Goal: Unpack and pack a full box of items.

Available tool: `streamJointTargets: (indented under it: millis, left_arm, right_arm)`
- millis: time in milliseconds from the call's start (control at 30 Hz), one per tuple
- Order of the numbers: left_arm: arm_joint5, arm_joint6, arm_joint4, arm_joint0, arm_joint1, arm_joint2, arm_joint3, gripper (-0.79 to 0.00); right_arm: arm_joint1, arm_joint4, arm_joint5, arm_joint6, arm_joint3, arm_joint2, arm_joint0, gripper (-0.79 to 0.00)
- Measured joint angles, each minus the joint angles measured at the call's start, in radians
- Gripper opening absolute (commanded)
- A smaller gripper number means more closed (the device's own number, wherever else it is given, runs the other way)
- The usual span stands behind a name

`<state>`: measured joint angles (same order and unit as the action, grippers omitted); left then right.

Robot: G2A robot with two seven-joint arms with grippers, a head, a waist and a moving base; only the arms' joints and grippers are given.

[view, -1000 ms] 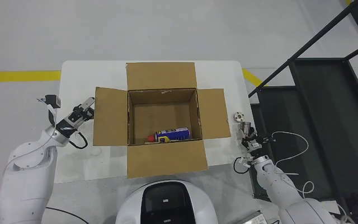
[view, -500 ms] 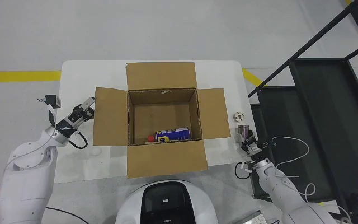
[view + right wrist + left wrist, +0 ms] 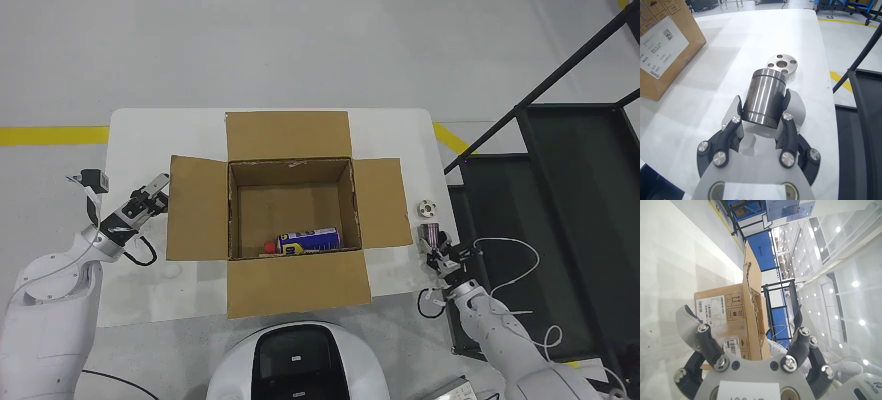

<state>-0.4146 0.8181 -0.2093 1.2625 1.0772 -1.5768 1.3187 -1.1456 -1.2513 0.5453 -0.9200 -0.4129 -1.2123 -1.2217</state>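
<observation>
Gripping a short steel cylinder (image 3: 763,96) at its lower end, the right jaws are closed on it w/ a finger (image 3: 787,102) pressed to each side. The cylinder's tilted, top end leaning away from the wrist, above the bench (image 3: 190,290) close to the near right corner; can't tell if its base touches the surface. Just beyond it, apart from it, a round metal flange (image 3: 782,64) lies flat on the bench, w/ small holes round a centre bore. Left of those two, mid-bench, sits an open cardboard box (image 3: 290,210) w/ all 4 flaps folded outward & printed labels on its outer sides. Inside, a blue & yellow spray can (image 3: 305,240) lies on its side on the box floor, close along the near wall, red cap pointing left. On the box's left side, the left jaws are spread wide w/ nothing between them, just beside the outer edge of the left flap (image 3: 196,208); contact or not, can't tell. Farther out, a yellow line (image 3: 50,134) runs across the floor past the bench's left end, & a dark metal frame (image 3: 540,200) stands right of the bench.
</observation>
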Motion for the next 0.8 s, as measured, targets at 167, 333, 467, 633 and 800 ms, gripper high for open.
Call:
streamJointTargets:
  millis: [167,333,467,633,800]
  left_arm:
    - [0.000,0.000,0.000,0.000,0.000,0.000,0.000,0.000]
    - [0.000,0.000,0.000,0.000,0.000,0.000,0.000,0.000]
    - [0.000,0.000,0.000,0.000,0.000,0.000,0.000,0.000]
    - [0.000,0.000,0.000,0.000,0.000,0.000,0.000,0.000]
    - [0.000,0.000,0.000,0.000,0.000,0.000,0.000,0.000]
  right_arm:
    - [-0.002,0.011,-0.016,0.026,-0.012,-0.002,-0.006,-0.366]
    - [-0.003,0.021,-0.023,0.032,-0.021,-0.005,-0.016,-0.055]
    - [-0.003,0.024,-0.028,0.026,-0.031,-0.006,-0.029,-0.065]
    - [-0.003,0.017,-0.045,0.015,-0.048,-0.004,-0.045,-0.422]
    - [-0.006,0.017,-0.058,0.021,-0.064,0.000,-0.055,-0.785]
